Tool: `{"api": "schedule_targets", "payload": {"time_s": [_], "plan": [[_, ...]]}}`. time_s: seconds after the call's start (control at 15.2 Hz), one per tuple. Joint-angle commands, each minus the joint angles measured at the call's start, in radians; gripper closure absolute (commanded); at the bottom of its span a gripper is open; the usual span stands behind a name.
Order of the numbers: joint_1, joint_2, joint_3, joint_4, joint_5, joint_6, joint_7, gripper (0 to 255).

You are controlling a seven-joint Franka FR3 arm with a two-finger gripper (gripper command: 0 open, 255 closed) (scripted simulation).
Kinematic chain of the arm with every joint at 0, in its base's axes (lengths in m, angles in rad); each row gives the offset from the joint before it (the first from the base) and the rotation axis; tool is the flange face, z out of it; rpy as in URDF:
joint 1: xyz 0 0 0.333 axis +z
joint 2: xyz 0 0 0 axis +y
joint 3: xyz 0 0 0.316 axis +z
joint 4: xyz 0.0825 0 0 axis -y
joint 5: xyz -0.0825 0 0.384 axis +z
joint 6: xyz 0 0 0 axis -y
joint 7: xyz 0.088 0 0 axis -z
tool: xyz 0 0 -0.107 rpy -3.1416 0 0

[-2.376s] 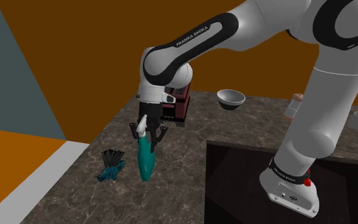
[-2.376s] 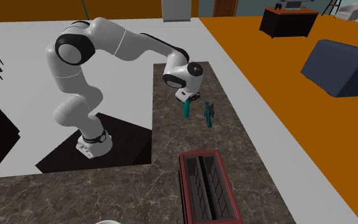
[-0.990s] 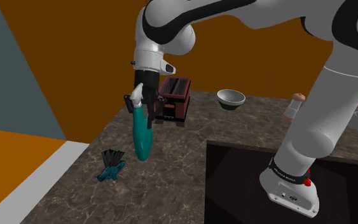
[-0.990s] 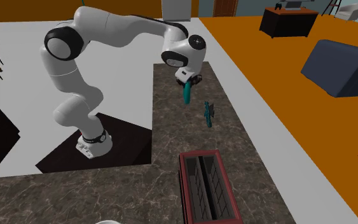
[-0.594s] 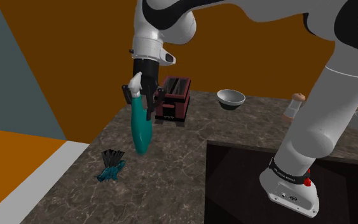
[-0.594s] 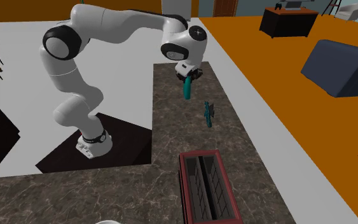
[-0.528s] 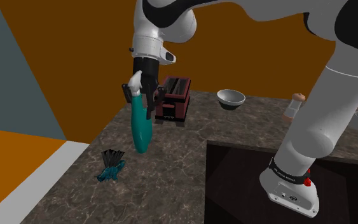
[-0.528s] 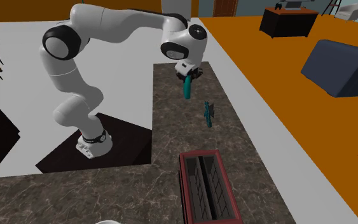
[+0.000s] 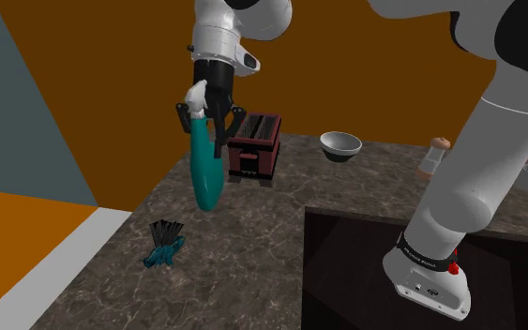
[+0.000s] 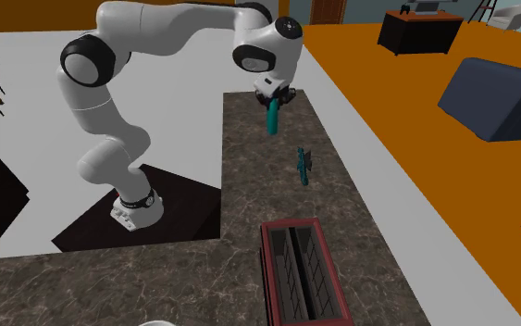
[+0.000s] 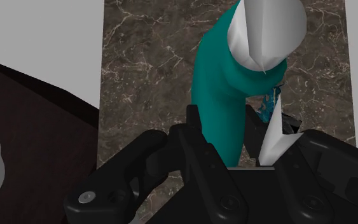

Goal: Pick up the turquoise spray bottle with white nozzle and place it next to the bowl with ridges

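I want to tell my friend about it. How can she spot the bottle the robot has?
Find the dark marble counter and the white arm above it. From the arm's black pincer hangs the spray bottle, clear of the counter. It is tall and turquoise with a white nozzle, much bigger than the small teal thing lying on the counter near it.

The counter [image 9: 252, 253] is veined brown stone; the spray bottle [image 9: 205, 173] smooth, matt.

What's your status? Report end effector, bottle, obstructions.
End effector shut on bottle. Bottle hanging nozzle-up, clear above counter. Toaster stands between bottle and bowl; likely needs skirting.
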Motion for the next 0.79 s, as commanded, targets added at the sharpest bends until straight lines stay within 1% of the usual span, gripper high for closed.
{"api": "schedule_targets", "payload": {"time_s": [0.0,0.53,0.73], "plan": [[0.000,0.001,-0.001,0.027,-0.002,-0.023,0.013,255],[-0.002,0.015,-0.003,0.140,-0.012,-0.112,0.061,255],[-0.039,-0.081,-0.047,0.049,0.022,-0.150,-0.016,255]]}}
